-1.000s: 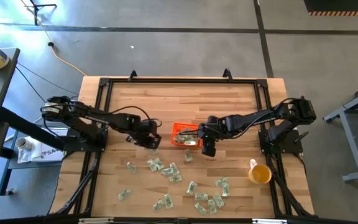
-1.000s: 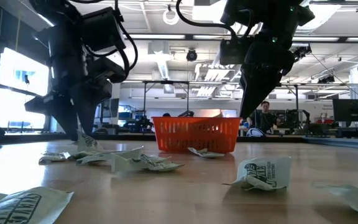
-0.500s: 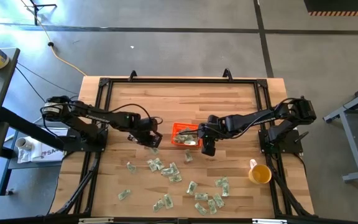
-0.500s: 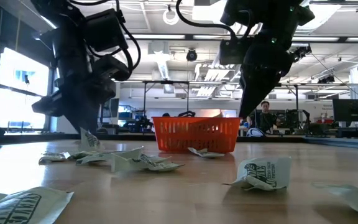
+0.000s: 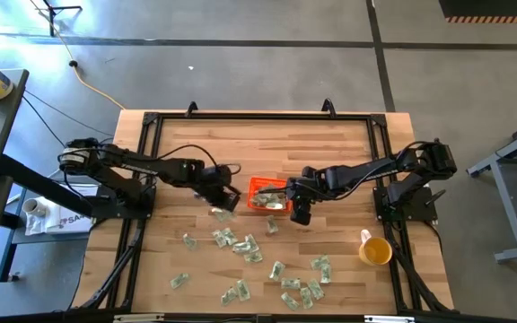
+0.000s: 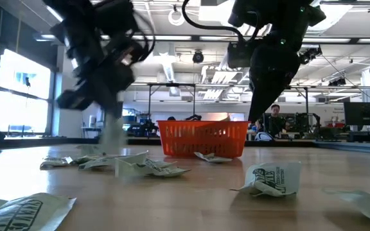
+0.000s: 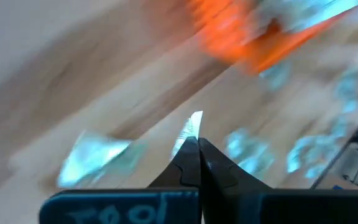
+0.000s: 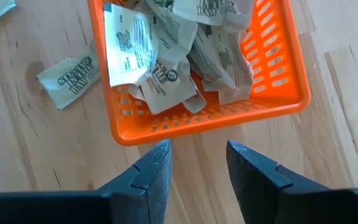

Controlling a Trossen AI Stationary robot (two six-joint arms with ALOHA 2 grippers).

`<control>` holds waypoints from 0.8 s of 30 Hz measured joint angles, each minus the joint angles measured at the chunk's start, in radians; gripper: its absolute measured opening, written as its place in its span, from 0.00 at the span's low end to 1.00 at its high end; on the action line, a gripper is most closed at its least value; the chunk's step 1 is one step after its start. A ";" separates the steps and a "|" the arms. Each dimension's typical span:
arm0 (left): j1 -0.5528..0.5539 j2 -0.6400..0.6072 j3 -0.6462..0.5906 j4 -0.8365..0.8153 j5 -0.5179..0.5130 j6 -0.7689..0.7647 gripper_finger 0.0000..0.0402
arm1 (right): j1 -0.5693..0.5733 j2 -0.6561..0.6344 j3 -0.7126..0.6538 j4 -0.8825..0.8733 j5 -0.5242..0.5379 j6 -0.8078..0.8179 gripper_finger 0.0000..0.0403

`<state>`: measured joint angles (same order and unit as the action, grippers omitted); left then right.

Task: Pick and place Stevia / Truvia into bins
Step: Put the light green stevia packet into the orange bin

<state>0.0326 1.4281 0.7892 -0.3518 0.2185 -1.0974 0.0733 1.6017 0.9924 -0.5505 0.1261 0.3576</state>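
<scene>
From above, we saw the left end effector (image 5: 223,203) just beside the left wall of the orange bin (image 5: 268,195), near the middle of the table (image 5: 258,144), its jaws closed on a pale sachet (image 5: 222,213). The right end effector (image 5: 301,215) stood at the bin's right front corner with a gap between its fingers and nothing between them. Loose Stevia sachets (image 5: 240,243) lay scattered over the front half of the table, and a yellow cup (image 5: 375,251) stood near the right edge. In the low view, we found the left arm blurred, a sachet (image 6: 112,133) hanging below it above the table, left of the bin (image 6: 202,138); the right end effector (image 6: 254,115) hung above the bin's right side, and crumpled sachets (image 6: 272,178) lay in the foreground. Through the left wrist camera we saw the two dark fingers (image 7: 189,163) pressed together on a thin white sachet (image 7: 190,127), with the bin (image 7: 247,34) a blur beyond. Through the right wrist camera we saw the fingers (image 8: 155,171) standing moderately apart and empty, just outside the bin wall (image 8: 216,117), the bin filled with sachets (image 8: 166,50) and one more (image 8: 70,78) lying on the table beside it.
</scene>
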 joint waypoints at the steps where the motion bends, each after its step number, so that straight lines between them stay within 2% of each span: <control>1: 0.000 -0.004 0.025 -0.002 -0.022 0.022 0.06 | 0.007 -0.002 0.000 -0.006 0.007 0.008 0.36; 5: 0.000 -0.027 0.151 -0.004 -0.122 0.141 0.09 | 0.043 -0.017 0.001 -0.044 0.050 0.039 0.34; 10: 0.042 0.009 0.250 -0.006 -0.184 0.269 0.06 | 0.077 -0.026 0.001 -0.129 0.127 0.102 0.33; 16: 0.120 0.125 0.253 0.030 -0.129 0.285 0.07 | 0.145 -0.075 0.001 -0.193 0.223 0.196 0.33; 21: 0.124 0.213 0.253 0.177 -0.099 0.282 0.16 | 0.188 -0.106 0.001 -0.266 0.286 0.260 0.33; 24: 0.117 0.228 0.253 0.183 -0.090 0.281 0.22 | 0.198 -0.106 -0.002 -0.299 0.288 0.270 0.33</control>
<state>0.1494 1.6566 1.0424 -0.1692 0.1284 -0.8165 0.2715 1.4956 0.9905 -0.8497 0.4136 0.6280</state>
